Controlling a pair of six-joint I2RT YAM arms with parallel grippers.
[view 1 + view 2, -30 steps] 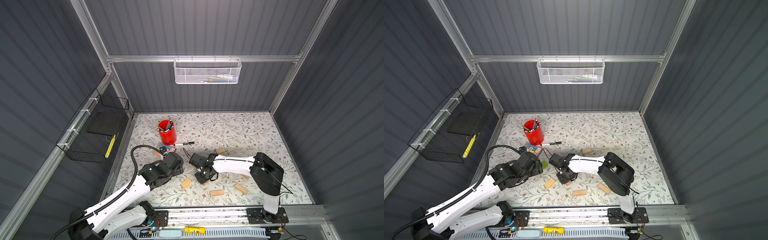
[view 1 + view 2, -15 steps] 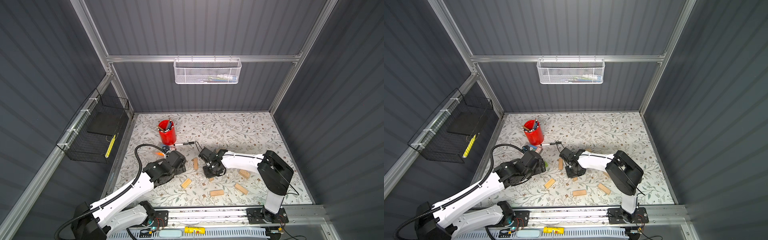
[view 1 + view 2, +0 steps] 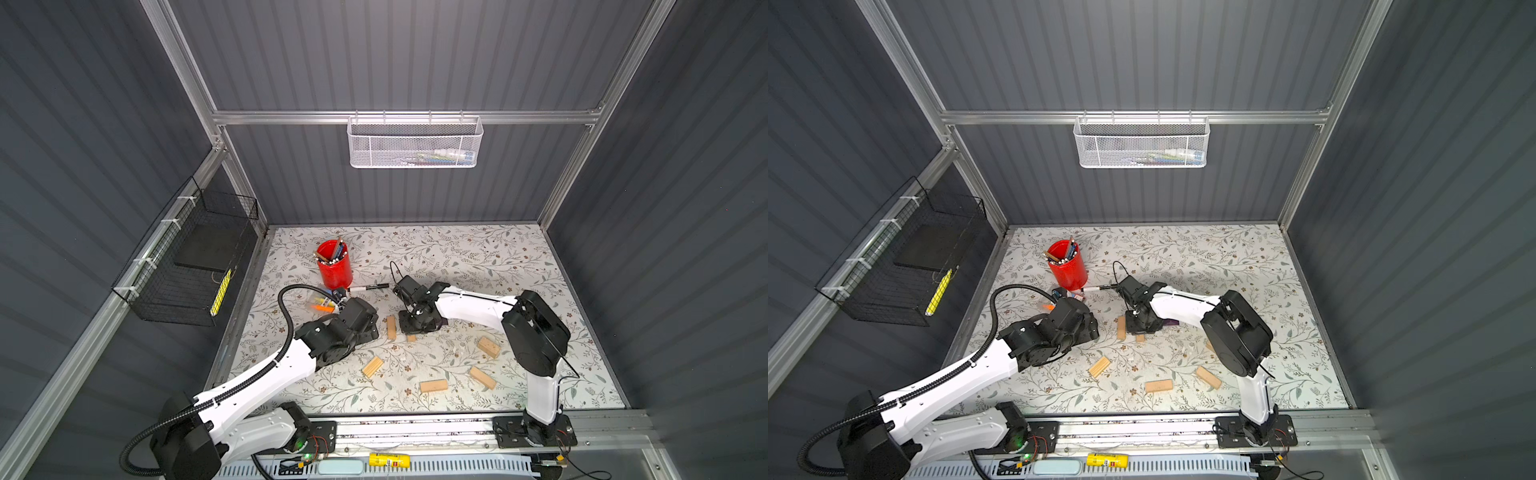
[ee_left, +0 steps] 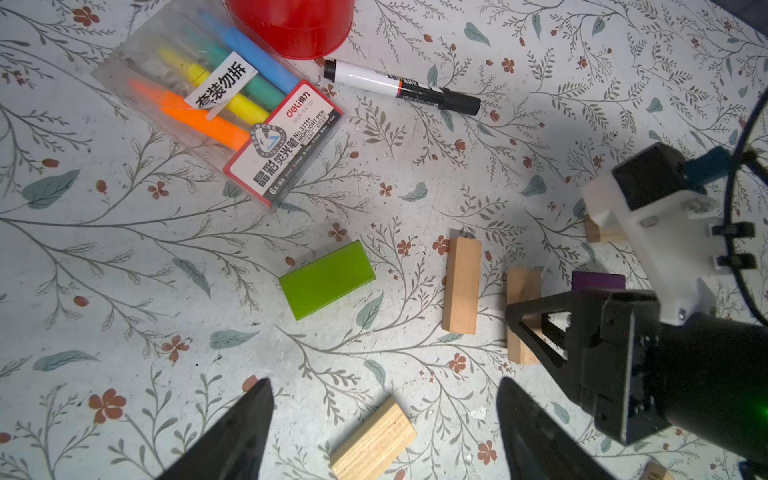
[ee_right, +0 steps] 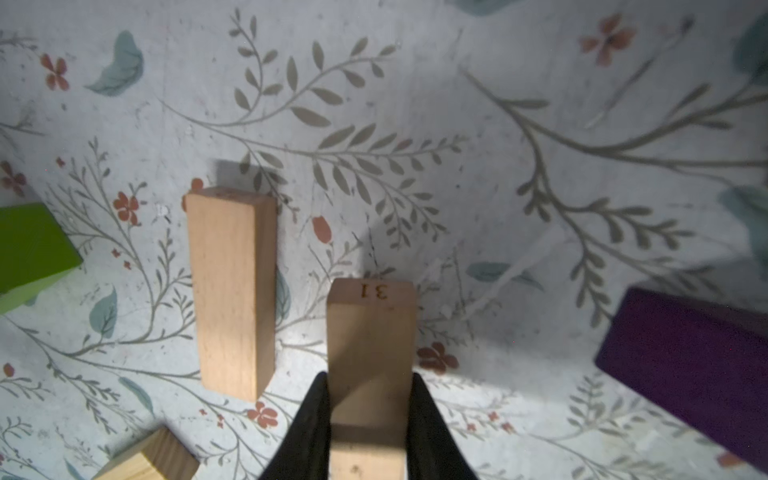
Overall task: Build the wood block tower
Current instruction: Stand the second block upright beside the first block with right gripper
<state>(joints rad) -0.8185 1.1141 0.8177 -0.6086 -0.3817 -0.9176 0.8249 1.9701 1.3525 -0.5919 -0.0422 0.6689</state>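
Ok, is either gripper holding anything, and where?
The right gripper is shut on the wood block stamped 31, clamping its two long sides near one end. The left gripper is open and holds nothing.

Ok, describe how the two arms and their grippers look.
Both arms have white shells with black joints: left arm, right arm. A ribbed black hose runs along the left one; a thin black cable loops at the right wrist. The left gripper and right gripper have black, tapering fingers.
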